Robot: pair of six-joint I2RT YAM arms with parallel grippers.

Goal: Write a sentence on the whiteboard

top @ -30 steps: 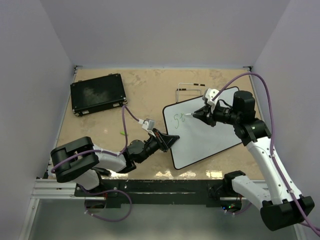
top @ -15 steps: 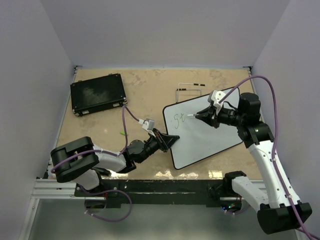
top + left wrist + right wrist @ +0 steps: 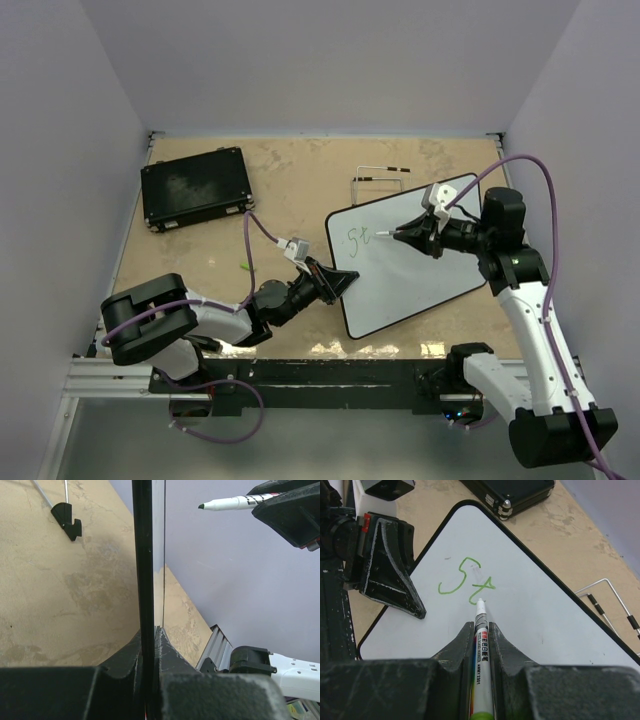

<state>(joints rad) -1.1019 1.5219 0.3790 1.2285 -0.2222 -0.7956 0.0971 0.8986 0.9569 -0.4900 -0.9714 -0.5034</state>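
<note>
Near the far-left corner of the whiteboard (image 3: pixel 420 275), the sentence (image 3: pixel 465 582) amounts to a green "S" and "t"; most of the wording is not yet written.

- Location: the board is held up off the table (image 3: pixel 290 190), right of centre and skewed. Its long axis runs from left to right and rises toward the far right.
- Orientation: the two letters follow that long axis and read left to right from the arms' side.
- The marker (image 3: pixel 481 635) points from the right side toward the left arm, tip just beside the foot of the "t". Whether the tip touches is hard to say; the left wrist view suggests it may be lifted.
- The right gripper (image 3: pixel 481 626) is clamped on the marker barrel.
- The left gripper (image 3: pixel 335 282) is pinched onto the board's near-left rim.
- A black case (image 3: pixel 195 187) sits well apart at far left, and a wire stand (image 3: pixel 380 178) stands beyond the board.

Judgement for the step in hand: place the next letter just right of the "t" and keep it parallel to the long edge. Press lightly and keep the left clamp firm so the board cannot slide.
</note>
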